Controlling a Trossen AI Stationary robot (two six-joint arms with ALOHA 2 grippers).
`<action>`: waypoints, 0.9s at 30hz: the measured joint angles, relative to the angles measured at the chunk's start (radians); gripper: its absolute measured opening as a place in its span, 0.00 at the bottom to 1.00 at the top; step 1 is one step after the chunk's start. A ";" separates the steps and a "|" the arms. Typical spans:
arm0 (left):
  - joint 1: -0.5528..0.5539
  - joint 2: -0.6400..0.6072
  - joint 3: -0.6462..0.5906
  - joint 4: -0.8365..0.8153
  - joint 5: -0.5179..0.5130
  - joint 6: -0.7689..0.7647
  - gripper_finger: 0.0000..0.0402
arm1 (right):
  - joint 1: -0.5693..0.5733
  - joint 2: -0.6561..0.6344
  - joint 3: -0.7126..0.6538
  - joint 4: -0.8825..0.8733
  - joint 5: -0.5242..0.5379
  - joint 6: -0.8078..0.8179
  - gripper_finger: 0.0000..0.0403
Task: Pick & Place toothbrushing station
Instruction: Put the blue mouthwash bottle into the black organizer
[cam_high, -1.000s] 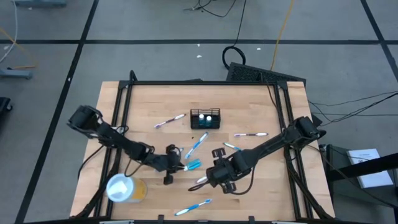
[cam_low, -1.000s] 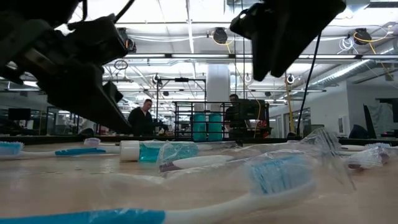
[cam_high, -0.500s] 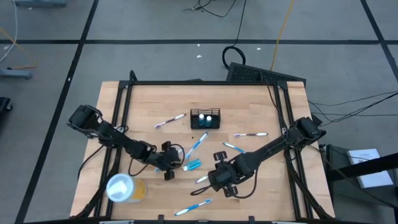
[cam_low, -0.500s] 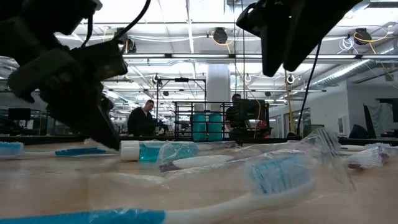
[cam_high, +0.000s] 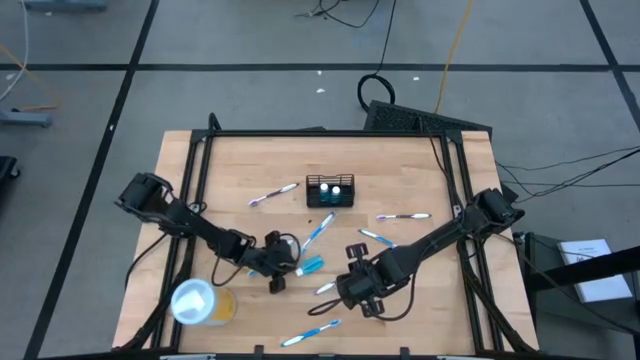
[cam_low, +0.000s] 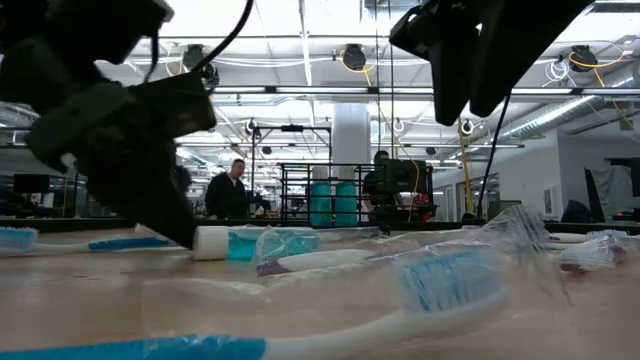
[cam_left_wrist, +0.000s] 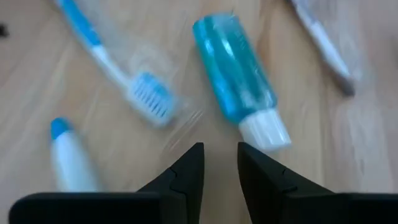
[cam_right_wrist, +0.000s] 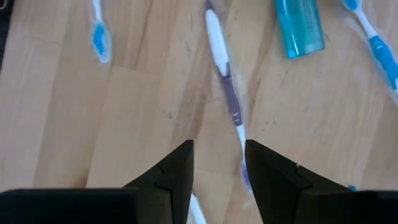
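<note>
Toothbrushing station (cam_high: 330, 190) at bench (cam_high: 420, 310) rear; left end effector (cam_high: 280, 272) beside teal bottle (cam_high: 311, 264), right end effector (cam_high: 352, 291) over toothbrush (cam_right_wrist: 222, 81), both slightly parted, empty.

Pincer (cam_right_wrist: 217, 163) parted over purple toothbrush (cam_right_wrist: 224, 87); teal bottle (cam_right_wrist: 300, 28) near.
</note>
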 joint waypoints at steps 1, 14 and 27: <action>0.001 0.023 0.016 0.002 0.004 0.001 0.25 | 0.001 0.000 0.000 0.001 0.000 0.000 0.34; -0.003 0.190 0.297 -0.023 0.139 0.175 0.25 | 0.013 0.000 0.000 -0.055 0.004 0.058 0.34; 0.086 0.171 0.392 -0.236 0.143 0.468 0.25 | 0.082 -0.001 0.000 -0.065 0.031 0.130 0.34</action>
